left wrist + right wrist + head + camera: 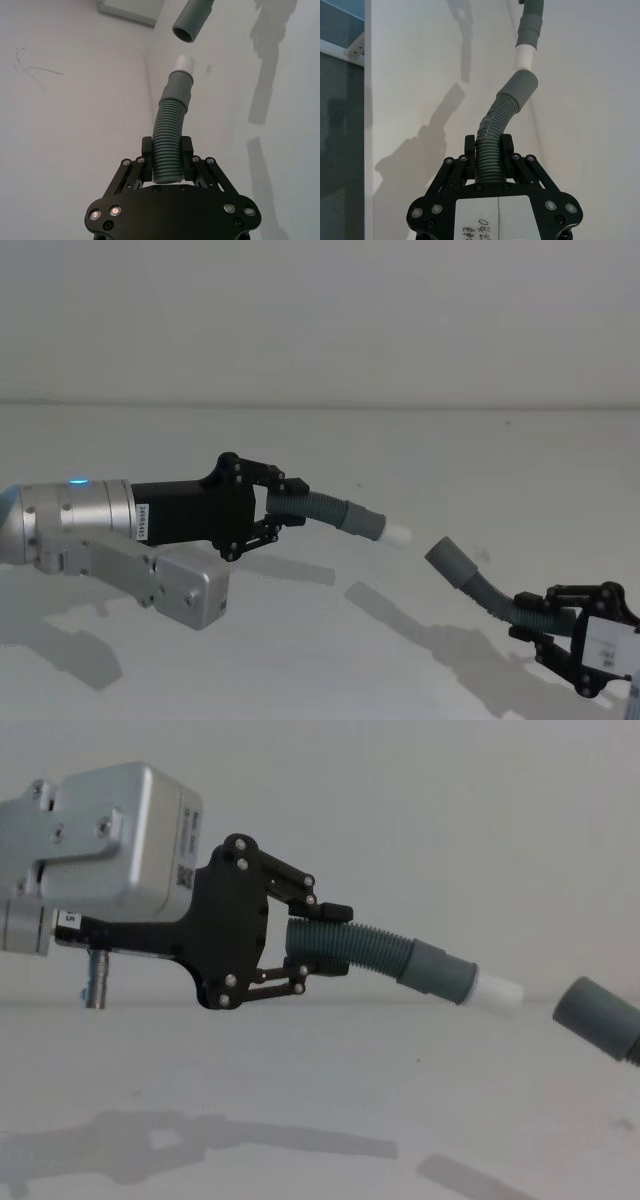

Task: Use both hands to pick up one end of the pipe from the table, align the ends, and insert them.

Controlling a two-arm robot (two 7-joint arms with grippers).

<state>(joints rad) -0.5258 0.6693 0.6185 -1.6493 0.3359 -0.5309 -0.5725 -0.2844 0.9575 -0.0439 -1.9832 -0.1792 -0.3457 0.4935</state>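
While both ends hung lifted above the table (120,660), the left gripper (287,503) was clamped on the corrugated pipe (318,505) just behind its white-tipped cuff (372,524), and the right gripper (548,622) was clamped on the pipe behind the plain cuff (448,558). The two cuffs faced each other across a small gap, axes slightly angled. The insertion probably called for levelling the plain cuff's mouth onto the white tip's line first, then closing straight along that axis.

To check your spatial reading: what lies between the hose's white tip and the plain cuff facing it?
Nothing: an open gap separates the white tip from the plain cuff, clearest in the chest view, with bare table below.
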